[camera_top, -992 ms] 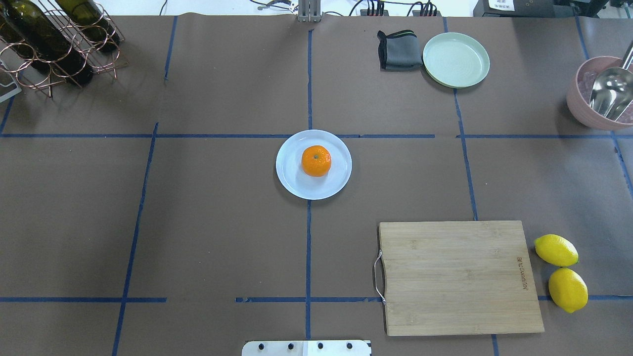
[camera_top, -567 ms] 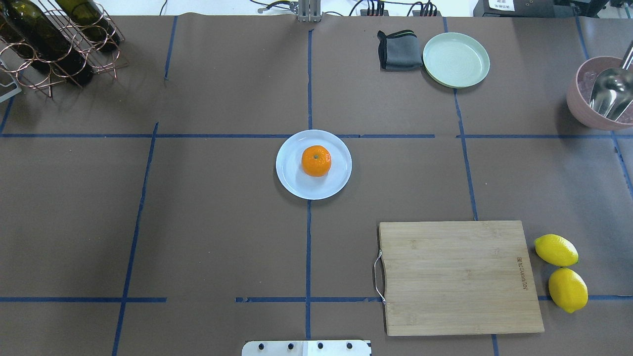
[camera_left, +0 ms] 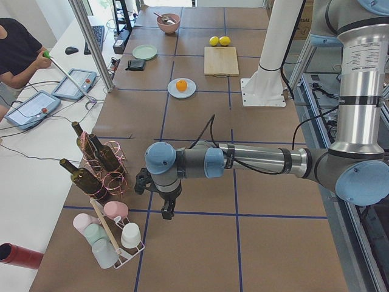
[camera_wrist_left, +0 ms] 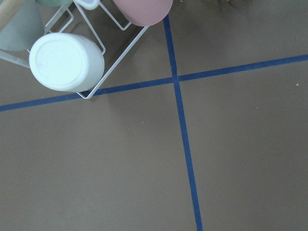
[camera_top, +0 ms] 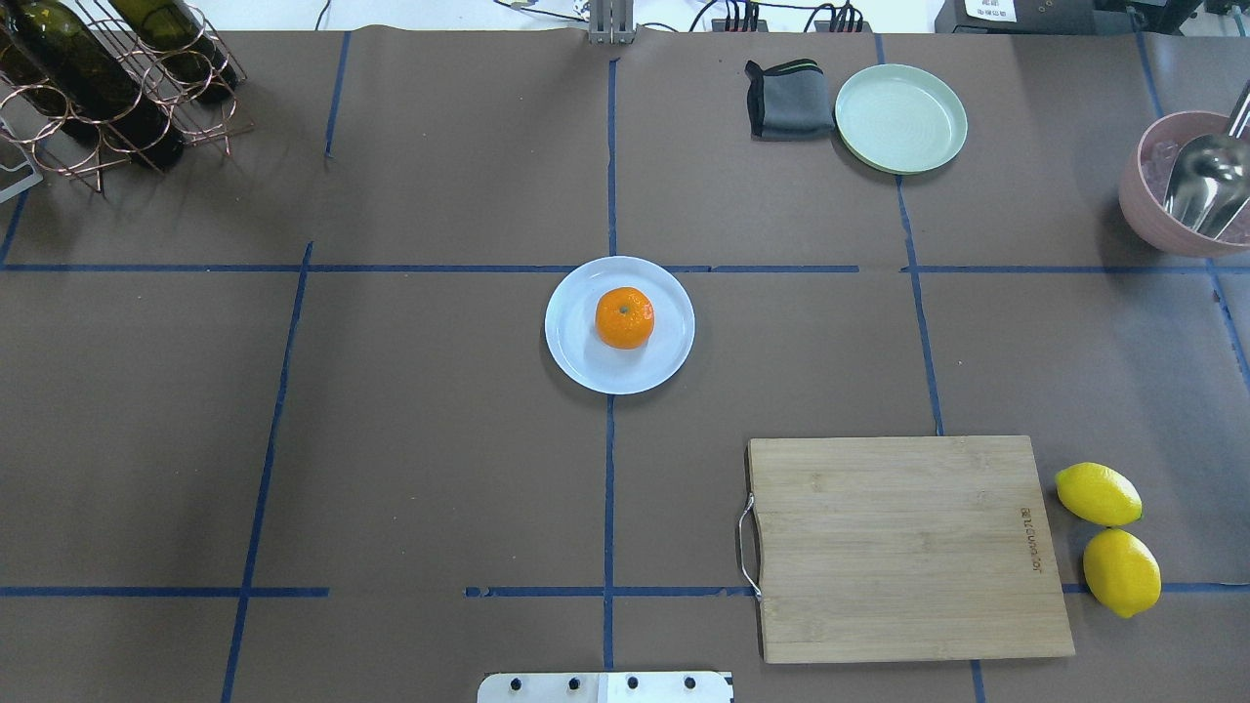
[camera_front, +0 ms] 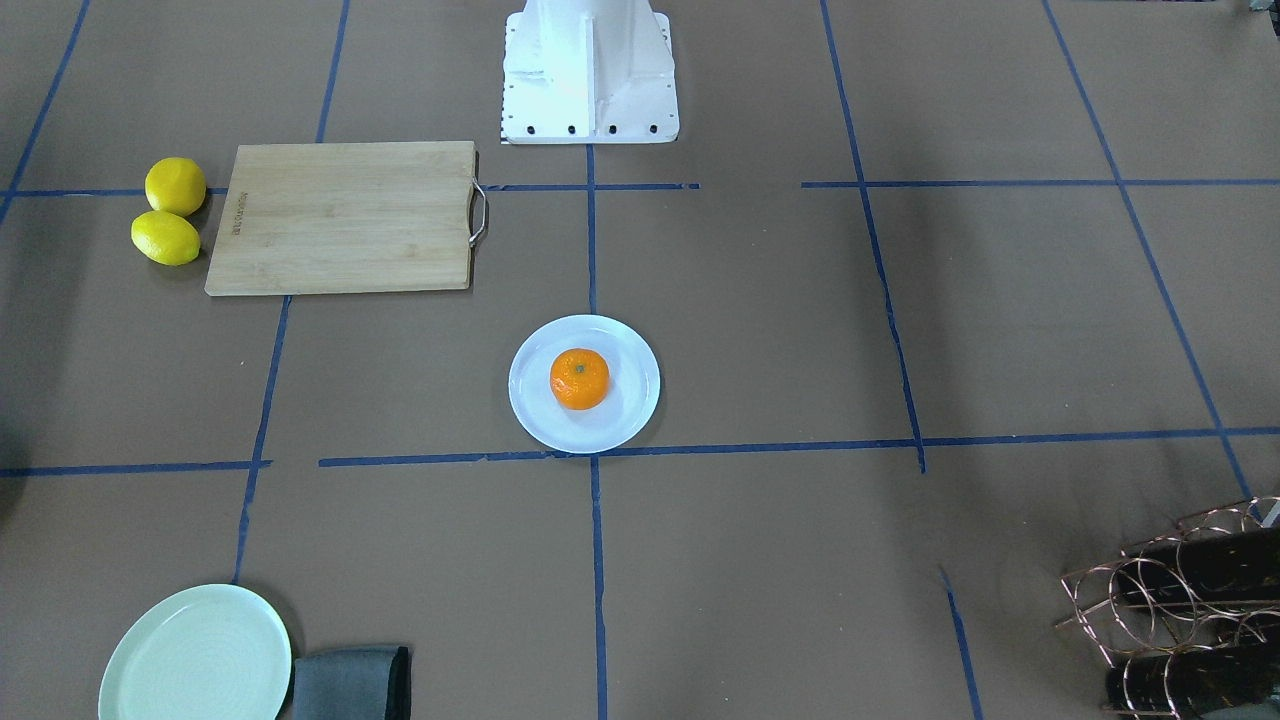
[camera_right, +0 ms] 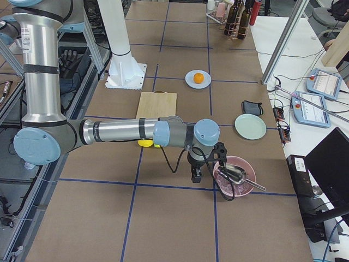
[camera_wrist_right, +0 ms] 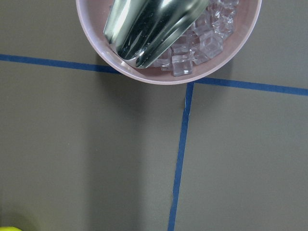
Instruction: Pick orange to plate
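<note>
The orange (camera_top: 624,317) rests in the middle of the pale bluish-white plate (camera_top: 576,363) at the table's centre, stem dimple up; the front-facing view shows the orange (camera_front: 579,378) on the plate (camera_front: 632,418) too. Neither gripper is near it. My left gripper (camera_left: 165,210) hangs over bare table beside the mug rack, far from the plate, and shows only in the left side view. My right gripper (camera_right: 195,176) hangs next to the pink bowl and shows only in the two side views. I cannot tell whether either is open or shut.
A wooden cutting board (camera_top: 908,547) lies front right with two lemons (camera_top: 1108,537) beside it. A mint-green plate (camera_top: 900,117) and grey cloth (camera_top: 786,98) sit at the back right. A pink bowl (camera_top: 1138,195) of ice holds a metal scoop. A bottle rack (camera_top: 107,88) stands back left.
</note>
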`<state>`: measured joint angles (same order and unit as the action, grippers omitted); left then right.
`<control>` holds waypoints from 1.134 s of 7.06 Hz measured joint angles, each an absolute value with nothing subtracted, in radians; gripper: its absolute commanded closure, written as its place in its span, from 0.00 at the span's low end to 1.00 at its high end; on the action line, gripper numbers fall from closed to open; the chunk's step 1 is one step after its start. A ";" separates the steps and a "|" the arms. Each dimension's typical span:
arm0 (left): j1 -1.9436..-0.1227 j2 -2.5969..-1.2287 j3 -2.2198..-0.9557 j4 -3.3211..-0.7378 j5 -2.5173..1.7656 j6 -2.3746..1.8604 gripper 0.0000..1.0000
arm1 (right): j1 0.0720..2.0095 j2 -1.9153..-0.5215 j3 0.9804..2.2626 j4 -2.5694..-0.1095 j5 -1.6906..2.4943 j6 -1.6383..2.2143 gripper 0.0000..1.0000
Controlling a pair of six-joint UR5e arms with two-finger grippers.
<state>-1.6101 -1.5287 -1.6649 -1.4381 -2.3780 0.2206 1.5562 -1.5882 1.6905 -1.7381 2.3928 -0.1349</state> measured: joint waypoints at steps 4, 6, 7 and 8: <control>-1.612 -1.478 -1.659 -1.452 -2.427 0.221 0.00 | 1.561 -1.593 1.677 -1.738 2.402 -0.131 0.00; -1.612 -1.476 -1.661 -1.454 -2.428 0.220 0.00 | 1.564 -1.595 1.675 -1.737 2.402 -0.130 0.00; -1.612 -1.476 -1.662 -1.456 -2.428 0.221 0.00 | 1.573 -1.596 1.675 -1.736 2.403 -0.130 0.00; -1.612 -1.476 -1.663 -1.459 -2.428 0.221 0.00 | 1.589 -1.601 1.674 -1.723 2.403 -0.130 0.00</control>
<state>-1.6122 -1.4757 -1.6630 -1.4590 -2.4283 0.2208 1.5887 -1.6014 1.6735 -1.7232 2.4032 -0.1300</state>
